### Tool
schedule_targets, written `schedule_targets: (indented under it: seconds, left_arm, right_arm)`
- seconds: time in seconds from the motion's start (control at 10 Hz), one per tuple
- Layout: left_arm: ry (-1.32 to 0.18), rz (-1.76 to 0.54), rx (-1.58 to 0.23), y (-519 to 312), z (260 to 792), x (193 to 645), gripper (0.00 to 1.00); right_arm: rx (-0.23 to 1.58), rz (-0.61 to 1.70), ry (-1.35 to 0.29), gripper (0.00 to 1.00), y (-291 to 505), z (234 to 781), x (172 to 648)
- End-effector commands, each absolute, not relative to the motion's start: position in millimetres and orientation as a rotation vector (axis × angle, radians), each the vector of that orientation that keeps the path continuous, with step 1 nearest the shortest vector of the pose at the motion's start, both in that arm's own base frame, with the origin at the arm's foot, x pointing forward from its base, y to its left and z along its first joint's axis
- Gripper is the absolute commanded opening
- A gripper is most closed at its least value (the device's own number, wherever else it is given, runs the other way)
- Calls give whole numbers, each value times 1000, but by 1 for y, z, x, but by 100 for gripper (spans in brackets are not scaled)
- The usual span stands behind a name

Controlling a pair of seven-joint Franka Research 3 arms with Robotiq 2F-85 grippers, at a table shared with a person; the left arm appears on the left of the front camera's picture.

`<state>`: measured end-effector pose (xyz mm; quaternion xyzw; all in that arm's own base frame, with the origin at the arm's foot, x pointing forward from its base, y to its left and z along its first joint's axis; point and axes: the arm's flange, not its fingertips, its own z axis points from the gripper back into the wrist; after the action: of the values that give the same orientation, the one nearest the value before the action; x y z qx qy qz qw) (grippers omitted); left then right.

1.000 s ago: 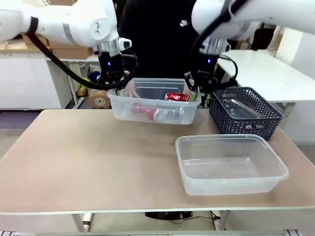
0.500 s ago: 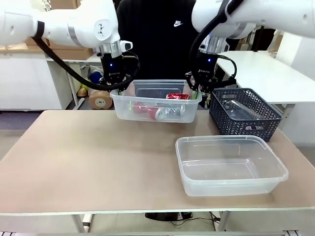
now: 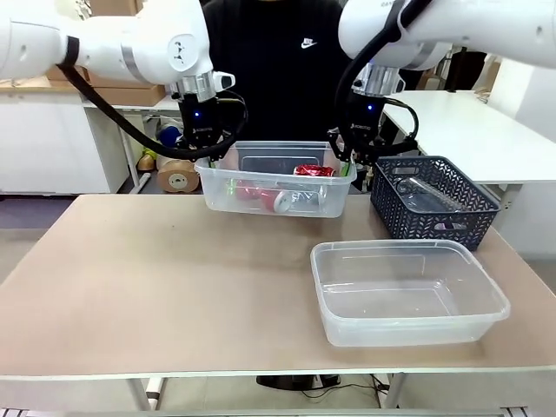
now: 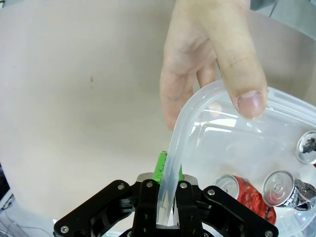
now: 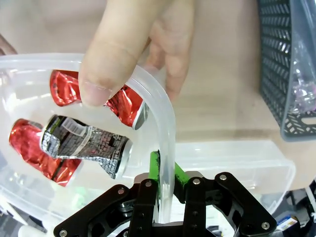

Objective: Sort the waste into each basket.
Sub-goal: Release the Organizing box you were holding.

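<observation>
A clear tub (image 3: 261, 201) holding crushed red cans (image 3: 313, 170) hangs just above the table's far side. My left gripper (image 3: 211, 162) is shut on its left rim (image 4: 170, 163), and my right gripper (image 3: 345, 165) is shut on its right rim (image 5: 165, 148). A person's hand (image 4: 207, 64) grips one corner with a thumb on the rim, and another hand (image 5: 133, 44) holds the opposite corner. Red cans (image 4: 245, 193) (image 5: 118, 101) and a black-and-silver crushed can (image 5: 84, 143) lie inside. A second clear tub (image 3: 404, 291) sits with nothing in it at front right.
A dark lattice basket (image 3: 460, 221) stands at the right, behind the second tub, with a clear plastic bottle (image 3: 415, 191) in it. The person stands at the far side. Bare tabletop (image 3: 156, 278) spreads over the left and front.
The held tub and both grippers have shifted slightly to the right. Both grips are unchanged.
</observation>
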<state>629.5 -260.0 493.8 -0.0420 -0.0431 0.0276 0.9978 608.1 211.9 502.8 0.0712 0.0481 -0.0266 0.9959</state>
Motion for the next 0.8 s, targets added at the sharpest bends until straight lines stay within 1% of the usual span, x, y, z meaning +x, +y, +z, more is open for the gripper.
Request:
schedule_targets:
  seconds: [0.0, 0.1, 0.2, 0.3, 0.4, 0.5, 0.7]
  left_arm:
    - [-95, 57, -75, -260, 493, 628, 6]
    - [-86, 55, -84, -260, 494, 630, 63]
    - [-110, 45, -63, -264, 496, 626, 63]
    - [-132, 32, -59, -265, 500, 621, 100]
    - [-161, 25, -64, -265, 507, 616, 68]
    - [-204, 22, -78, -265, 516, 612, 100]
    - [-264, 11, -103, -262, 525, 601, 100]
  right_arm:
    - [143, -53, 96, 5, 212, 503, 608]
    - [203, -55, 32, 63, 201, 507, 595]
    - [177, -76, -39, 62, 196, 509, 588]
    - [199, -47, -70, 100, 194, 510, 582]
    - [223, -31, -113, 66, 193, 512, 577]
    - [257, -8, -159, 100, 191, 514, 572]
    - [279, 23, -197, 100, 188, 518, 566]
